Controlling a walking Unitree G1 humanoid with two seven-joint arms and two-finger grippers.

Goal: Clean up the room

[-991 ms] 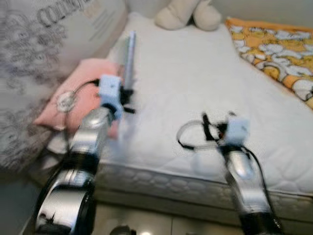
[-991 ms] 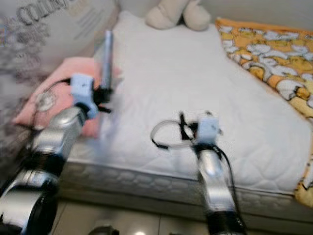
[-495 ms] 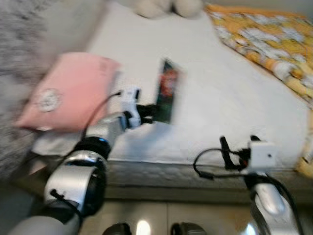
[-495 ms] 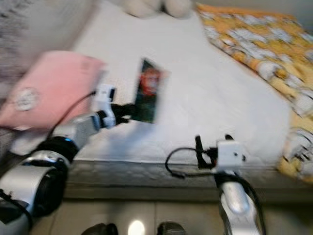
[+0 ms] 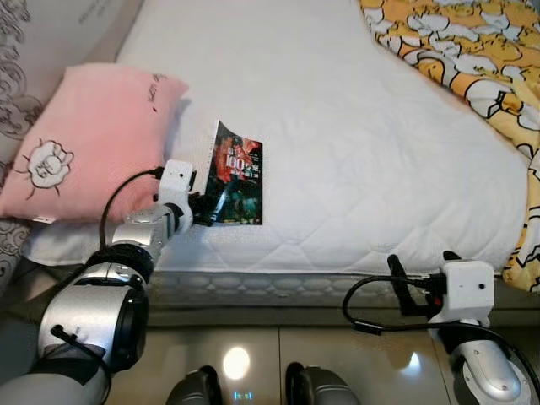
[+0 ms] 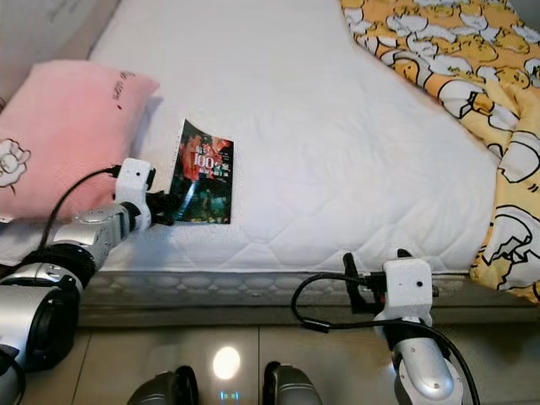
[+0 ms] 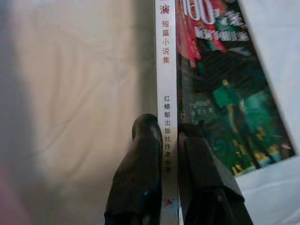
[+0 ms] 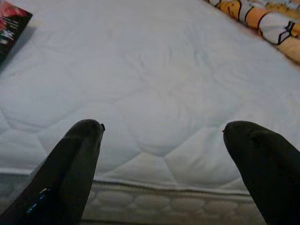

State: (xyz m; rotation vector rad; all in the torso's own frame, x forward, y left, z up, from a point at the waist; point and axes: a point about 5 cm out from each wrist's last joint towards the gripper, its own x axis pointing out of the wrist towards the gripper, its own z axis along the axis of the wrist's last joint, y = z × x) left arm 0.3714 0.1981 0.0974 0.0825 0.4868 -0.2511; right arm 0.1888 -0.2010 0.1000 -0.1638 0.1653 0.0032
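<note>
Left gripper is clamped on the spine of the book, lying on the mattress at the pillow's three o'clock; thin, light, floppy, best pinched there.

The silver left arm reaches forward over the near left edge of the bed, its left pincer clamped with both black fingers on the spine of a thin dark paperback book. The silver right arm is bent low before the bed's near edge, its right pincer spread wide, holding nothing.
</note>
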